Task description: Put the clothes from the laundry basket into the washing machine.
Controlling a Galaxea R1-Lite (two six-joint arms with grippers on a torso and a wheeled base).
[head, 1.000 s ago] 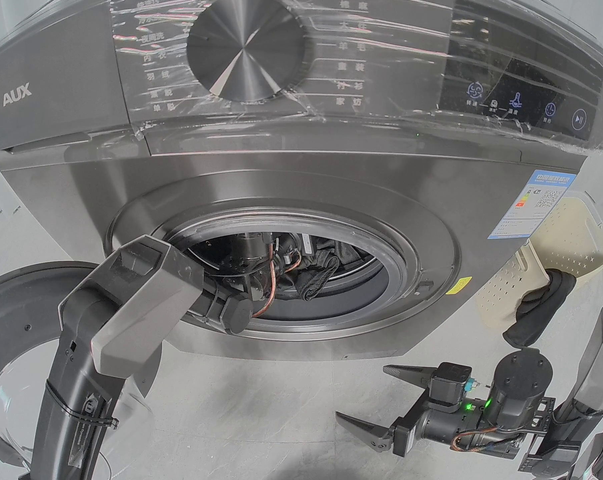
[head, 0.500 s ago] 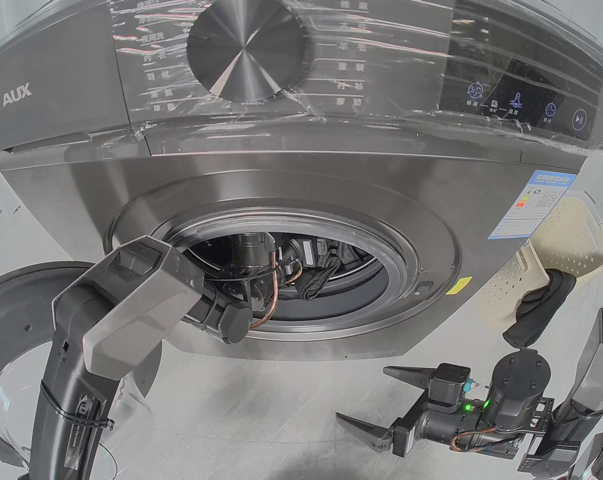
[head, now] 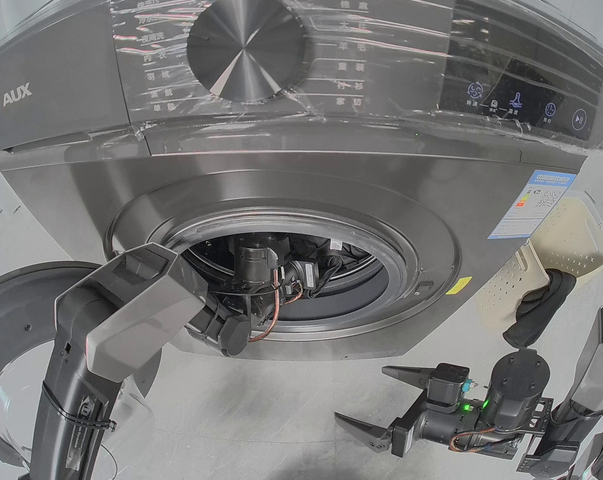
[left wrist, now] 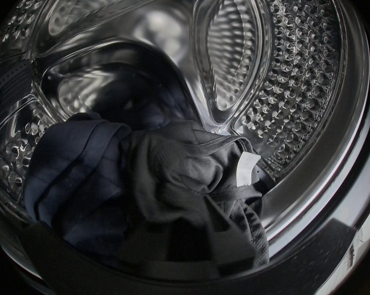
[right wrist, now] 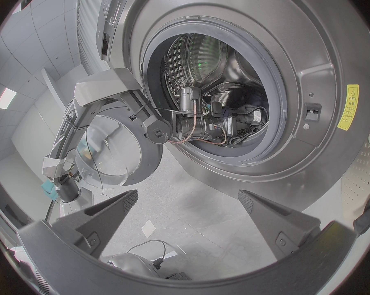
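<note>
Over the last second the left arm (head: 135,301) had sunk a little and its wrist had turned inside the mouth of the washing machine (head: 315,181). The dark cloth that had dangled at the opening still hung there. Its left hand (head: 317,272) sat just within the door ring (head: 388,248); whether it was grasping or had let go could not be told.

Before its camera a navy garment (left wrist: 70,169) and a black mesh garment (left wrist: 185,164) with a white label lay heaped together on the bottom of the drum (left wrist: 295,62), near the front lip. By that, the loading of this piece looked not quite done.

One black garment (head: 538,305) lay draped over the rim of the laundry basket (head: 575,235), which stood just to the right of the machine. The next move would likely call for pushing the cloth deeper into the drum, then fetching that last piece.

The right hand (head: 360,395) hung low over the floor (head: 248,408) in front of the machine, released and empty, below the basket.
</note>
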